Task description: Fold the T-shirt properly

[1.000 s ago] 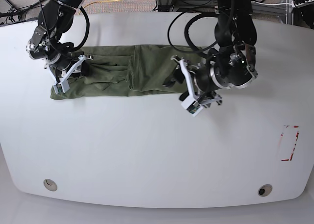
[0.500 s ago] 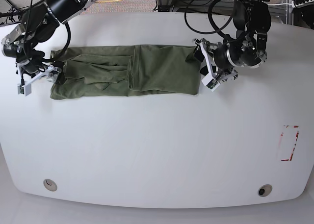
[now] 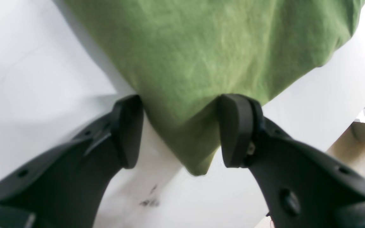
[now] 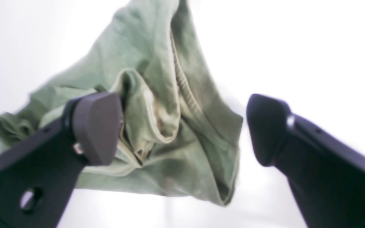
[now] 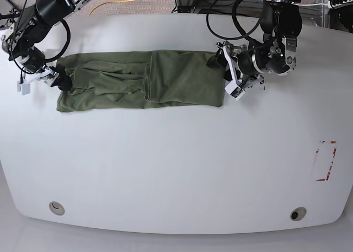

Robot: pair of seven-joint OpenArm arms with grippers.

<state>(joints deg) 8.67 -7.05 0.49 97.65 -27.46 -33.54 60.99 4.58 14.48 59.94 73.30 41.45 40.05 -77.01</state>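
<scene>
The olive-green T-shirt (image 5: 182, 78) lies on the white table (image 5: 165, 164) folded into a long strip running left to right. My left gripper (image 5: 228, 73) is at the strip's right end. In the left wrist view it (image 3: 182, 129) is open, and a corner of the T-shirt (image 3: 201, 63) lies on the table between its fingers without being pinched. My right gripper (image 5: 41, 82) is at the strip's left end. In the right wrist view it (image 4: 181, 129) stands wide open over the T-shirt's (image 4: 157, 95) wrinkled, bunched end.
A red-outlined rectangle (image 5: 325, 161) marks the table at the right. Two round holes (image 5: 55, 208) (image 5: 298, 214) sit near the front edge. Cables, one of them yellow (image 5: 118, 3), and frames lie behind the table's far edge.
Both arms have moved outward to the strip's two ends. The right gripper has opened wide and left the cloth. The left gripper has gone from the strip's front edge to its right corner.
</scene>
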